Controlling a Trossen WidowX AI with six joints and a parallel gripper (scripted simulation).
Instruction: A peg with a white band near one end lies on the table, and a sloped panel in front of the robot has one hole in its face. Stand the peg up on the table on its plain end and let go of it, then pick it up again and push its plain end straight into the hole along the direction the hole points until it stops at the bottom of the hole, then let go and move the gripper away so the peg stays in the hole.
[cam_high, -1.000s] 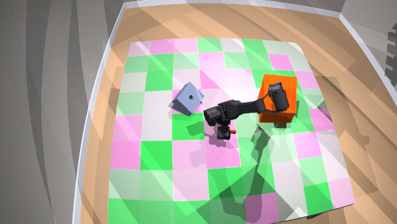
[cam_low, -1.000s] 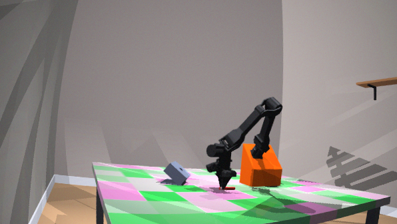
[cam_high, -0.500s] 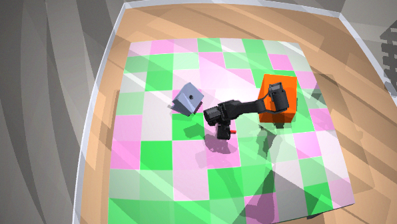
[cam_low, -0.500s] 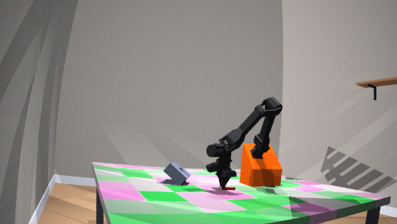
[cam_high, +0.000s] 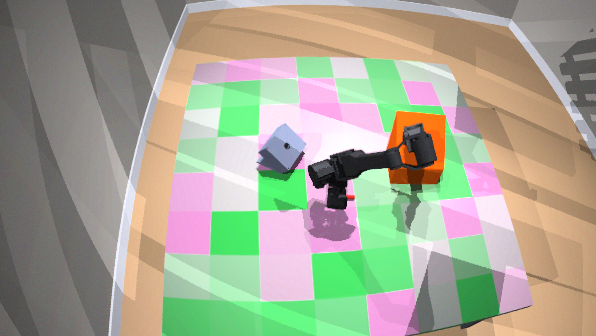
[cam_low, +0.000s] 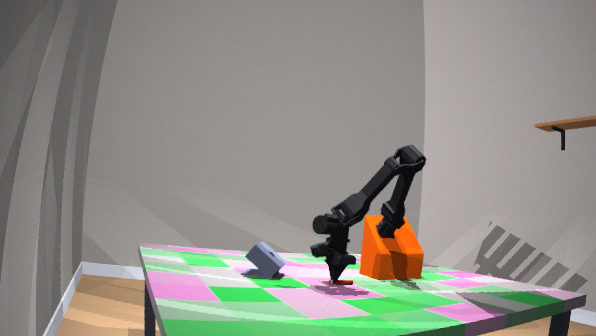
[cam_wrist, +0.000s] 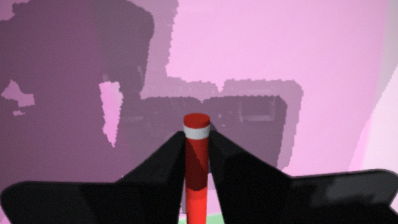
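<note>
The jaws are clenched on the red peg (cam_wrist: 197, 165), one black finger (cam_wrist: 160, 165) pressed to each side of its shaft, just below the white band (cam_wrist: 196, 132) near its far end. The peg lies flat on the table (cam_low: 310, 305), near the middle of the checkered top, its tip poking out beside the jaws. The grey sloped panel (cam_high: 283, 147) with its hole (cam_high: 287, 145) sits nearby, apart from the peg, and the arm rises from an orange base (cam_high: 430, 175)
</note>
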